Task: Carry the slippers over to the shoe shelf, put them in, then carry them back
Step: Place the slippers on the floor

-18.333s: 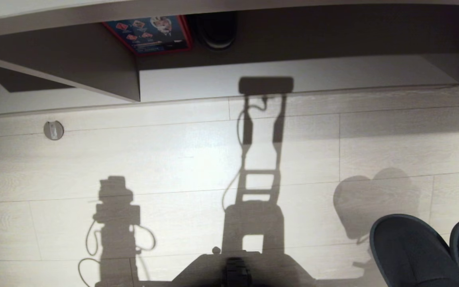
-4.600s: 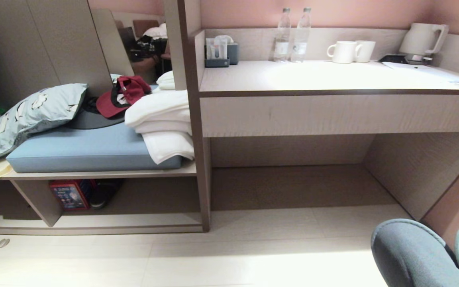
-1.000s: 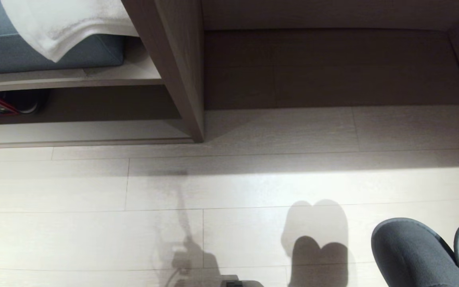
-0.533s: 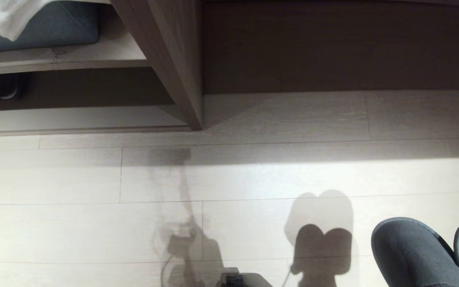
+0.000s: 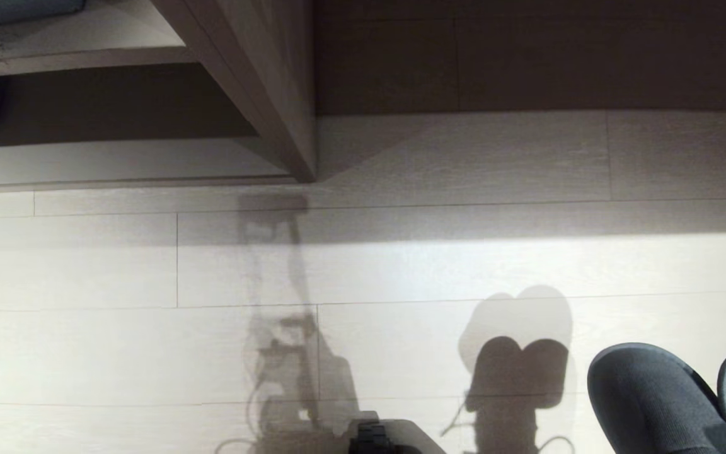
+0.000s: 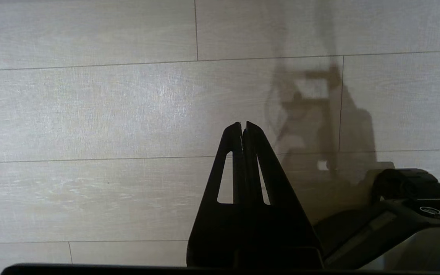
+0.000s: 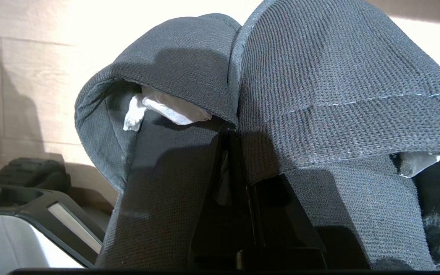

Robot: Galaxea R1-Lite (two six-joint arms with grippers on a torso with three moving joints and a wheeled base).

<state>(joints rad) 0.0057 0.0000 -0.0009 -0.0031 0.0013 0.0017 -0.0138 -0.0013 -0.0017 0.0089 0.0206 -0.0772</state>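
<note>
At the lower right of the head view, the slippers (image 5: 659,397) hang off the floor (image 5: 401,271), the pair pinched together at their inner edges by the right gripper (image 7: 229,139), jaws clamped tight on the fabric between the two; white paper stuffing (image 7: 166,109) shows inside the toes. Left gripper (image 6: 242,125) hangs over bare floorboards, jaws closed, holding nothing. The shoe shelf (image 5: 117,167) sits far left beyond an upright panel (image 5: 275,88), well apart from the slippers, its pale base board bare where visible. Which leg of the task this is can't be told: either the slippers are not yet placed or they are on the way back. No readable brand, label or writing anywhere.
</note>
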